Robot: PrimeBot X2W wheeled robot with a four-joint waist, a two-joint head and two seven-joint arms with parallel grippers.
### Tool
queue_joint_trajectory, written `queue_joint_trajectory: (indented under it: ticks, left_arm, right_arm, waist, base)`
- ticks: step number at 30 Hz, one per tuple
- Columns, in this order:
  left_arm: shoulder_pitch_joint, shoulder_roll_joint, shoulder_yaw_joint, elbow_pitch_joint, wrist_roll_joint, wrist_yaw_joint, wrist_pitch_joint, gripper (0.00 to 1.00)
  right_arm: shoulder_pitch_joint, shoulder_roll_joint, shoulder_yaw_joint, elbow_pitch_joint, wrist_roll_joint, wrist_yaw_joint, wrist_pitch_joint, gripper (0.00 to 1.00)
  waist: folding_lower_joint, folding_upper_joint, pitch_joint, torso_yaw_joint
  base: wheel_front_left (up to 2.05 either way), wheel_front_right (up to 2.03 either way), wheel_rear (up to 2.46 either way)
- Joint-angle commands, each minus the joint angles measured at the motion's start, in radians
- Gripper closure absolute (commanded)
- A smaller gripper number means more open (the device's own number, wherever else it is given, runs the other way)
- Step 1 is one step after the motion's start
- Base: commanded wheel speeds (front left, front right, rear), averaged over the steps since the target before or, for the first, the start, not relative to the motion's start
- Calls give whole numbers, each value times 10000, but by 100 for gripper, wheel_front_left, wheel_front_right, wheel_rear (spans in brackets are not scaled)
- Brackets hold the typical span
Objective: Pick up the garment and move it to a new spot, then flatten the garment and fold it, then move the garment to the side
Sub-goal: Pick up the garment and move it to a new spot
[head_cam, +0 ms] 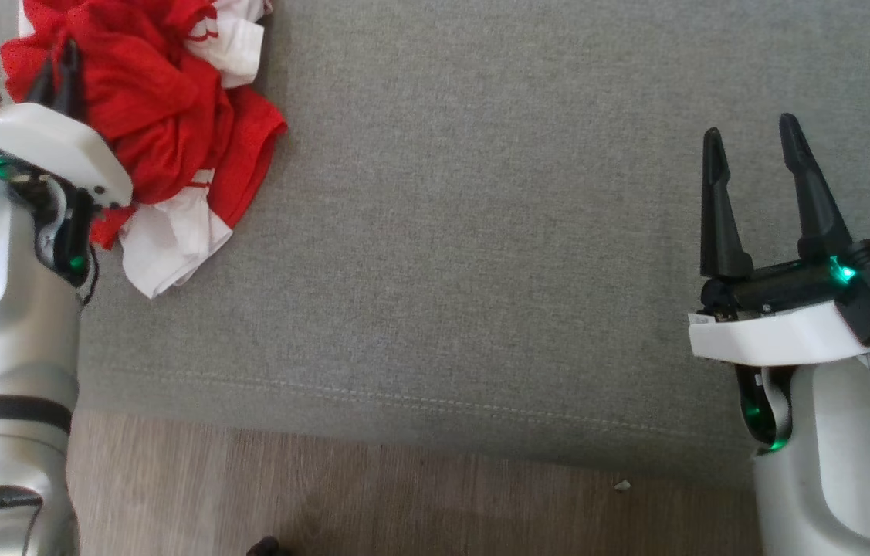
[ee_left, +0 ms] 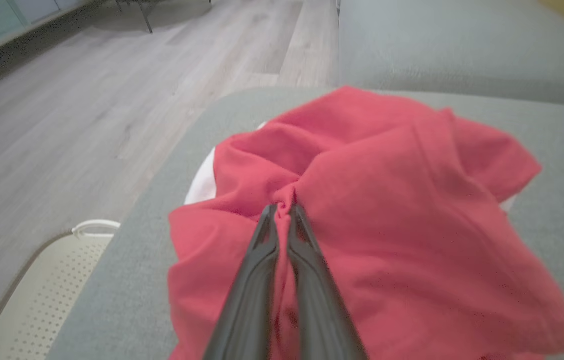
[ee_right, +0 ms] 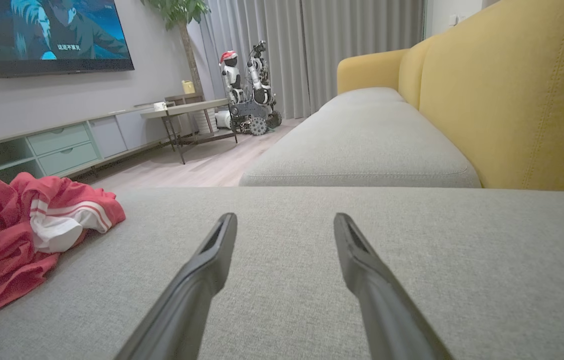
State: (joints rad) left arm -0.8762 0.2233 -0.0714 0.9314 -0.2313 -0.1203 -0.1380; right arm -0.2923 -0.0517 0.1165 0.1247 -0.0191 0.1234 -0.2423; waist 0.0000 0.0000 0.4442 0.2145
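1. The garment point(head_cam: 164, 116), a crumpled red-and-white heap, lies at the far left of the grey seat cushion point(head_cam: 481, 232), close to the cushion's rounded corner.
2. The left gripper point(ee_left: 282, 209) has its jaws pressed together on a raised pucker of red cloth near the top of the heap. Pinching a ridge rather than a flat layer probably catches only the upper fabric, so the rest can hang free once lifted.
3. The right gripper point(head_cam: 751, 131) hovers over the cushion's right part, well apart from the garment, with its jaws spread wide and nothing between them. It appears to be parked out of the carrying path, ready to help with flattening.
4. The cushion's front seam runs across the lower head view, with the wooden floor point(head_cam: 326, 494) beyond it. In the left wrist view the cushion drops away just past the heap, and a pale perforated basket point(ee_left: 36, 290) sits low beside it. A pull toward that side could slide cloth off the edge.
5. The wide bare stretch of cushion between the two grippers looks like the sensible new spot. Another grey seat cushion and some floor lie beyond its far side.
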Motion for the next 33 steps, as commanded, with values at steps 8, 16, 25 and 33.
queue_joint_trajectory:
  ticks: [8, 16, 25, 33]
  left_arm:
    - [-686, 814, 947, -1579, -538, 65, -1176, 100]
    - [-887, 785, 1500, -3986, -1272, 36, -1048, 100]
    - [-895, 337, 1294, -6675, -1988, 263, 923, 100]
    - [-597, -299, 872, -8591, -2395, 793, 2366, 100]
  right_arm:
    - [-78, 15, 378, 68, 429, 73, -168, 0]
    - [133, 15, 720, 128, 1159, 73, -191, 0]
    - [284, 15, 948, -128, 1982, 73, -193, 0]
    - [273, 15, 932, -384, 2351, 73, -194, 0]
  waist:
    - [0, 0, -915, -148]
    - [0, 0, -1959, -472]
    - [0, 0, -2647, -1353]
    - [0, 0, -2649, -2407]
  base:
    - [0, 0, 0]
    - [0, 0, 0]
    - [0, 0, 0]
    - [0, 0, 0]
